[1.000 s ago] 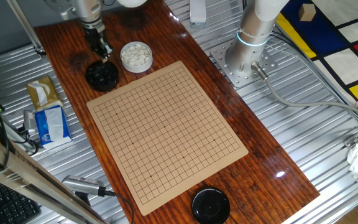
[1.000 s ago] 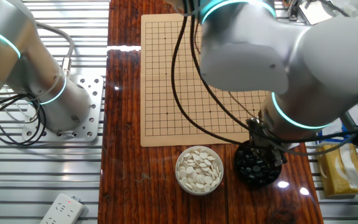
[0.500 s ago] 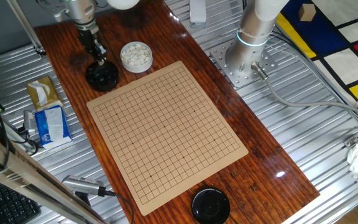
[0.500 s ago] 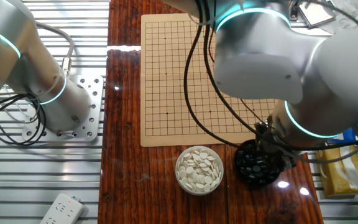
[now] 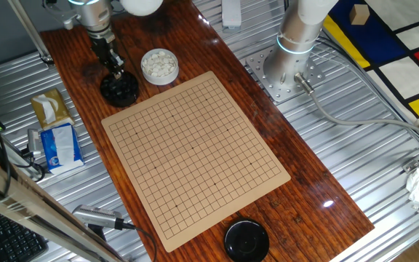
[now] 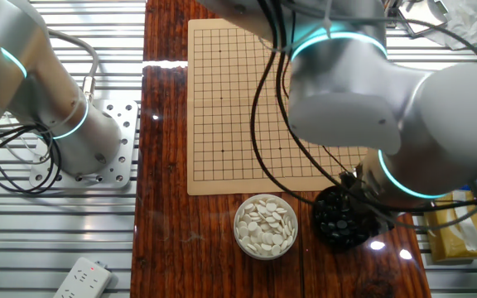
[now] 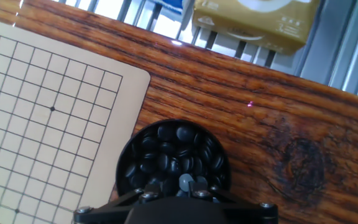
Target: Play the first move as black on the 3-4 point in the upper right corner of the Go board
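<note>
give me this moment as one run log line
phase: pick black stone | gripper: above bowl of black stones, jaw state unclear | Go board: no stones

Bright, even light; glare spots on wood table (image 5: 326, 204); pics sharp, no blur.

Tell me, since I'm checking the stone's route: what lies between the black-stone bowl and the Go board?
Only bare wooden tabletop between bowl and board, seen in the hand view.

A dark reddish wooden bench (image 5: 268, 138) lies on ribbed metal decking (image 5: 355, 156); a red, yellow and blue panelled floor (image 5: 398, 51) fills the upper right.
</note>
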You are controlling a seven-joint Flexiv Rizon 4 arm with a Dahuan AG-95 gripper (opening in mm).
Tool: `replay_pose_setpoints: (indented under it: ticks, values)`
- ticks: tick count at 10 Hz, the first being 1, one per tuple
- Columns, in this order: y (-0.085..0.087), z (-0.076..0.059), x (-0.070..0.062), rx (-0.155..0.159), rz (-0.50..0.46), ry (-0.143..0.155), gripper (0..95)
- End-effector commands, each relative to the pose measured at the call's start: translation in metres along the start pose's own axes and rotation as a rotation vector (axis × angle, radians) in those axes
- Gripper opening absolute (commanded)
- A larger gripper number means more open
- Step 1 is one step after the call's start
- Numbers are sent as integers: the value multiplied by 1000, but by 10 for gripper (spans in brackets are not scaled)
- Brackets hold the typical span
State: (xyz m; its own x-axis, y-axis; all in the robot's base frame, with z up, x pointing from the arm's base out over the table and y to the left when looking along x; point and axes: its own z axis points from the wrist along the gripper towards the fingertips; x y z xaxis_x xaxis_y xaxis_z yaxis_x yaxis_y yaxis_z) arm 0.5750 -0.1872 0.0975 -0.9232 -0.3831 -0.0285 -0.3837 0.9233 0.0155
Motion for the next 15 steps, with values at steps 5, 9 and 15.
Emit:
replay_pose_setpoints:
  ticks: [5, 9, 15]
  values:
    - [-1, 20, 2, -29, -13, -10, 190]
    - [-1, 24, 2, -42, -24, -13, 190]
    - [0, 35, 3, -23, -28, -13, 190]
